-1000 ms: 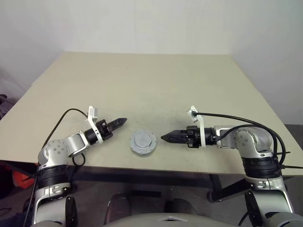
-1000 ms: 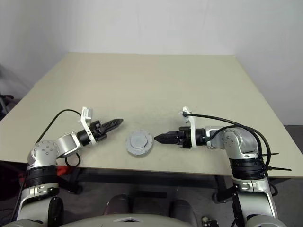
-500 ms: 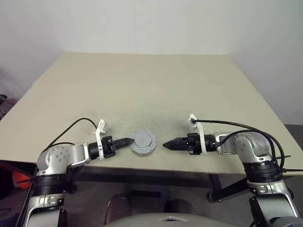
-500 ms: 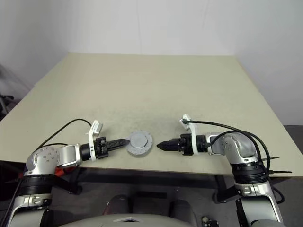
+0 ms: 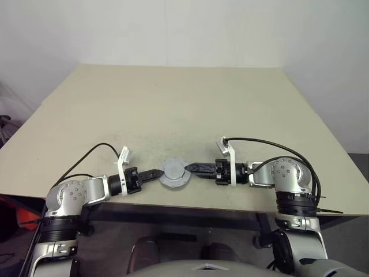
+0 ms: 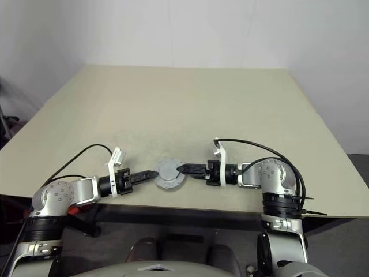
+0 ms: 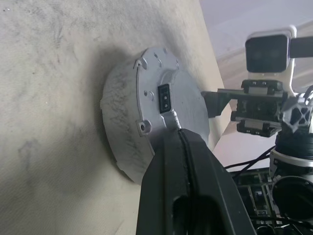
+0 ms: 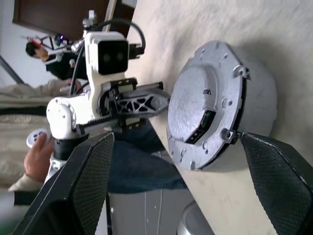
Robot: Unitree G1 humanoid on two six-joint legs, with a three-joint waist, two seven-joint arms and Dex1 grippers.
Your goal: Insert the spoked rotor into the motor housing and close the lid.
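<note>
The motor housing sits near the tabletop front edge, its lid already seated on top. Since a second ago both arms have closed in. The left gripper, fingers together, now touches the housing's left edge. The right gripper, jaws apart, straddles the right rim. Judgement: final pressing or checking of the lid remains.

A beige desk stands against a plain white wall. Dark floor lies beside its right edge
</note>
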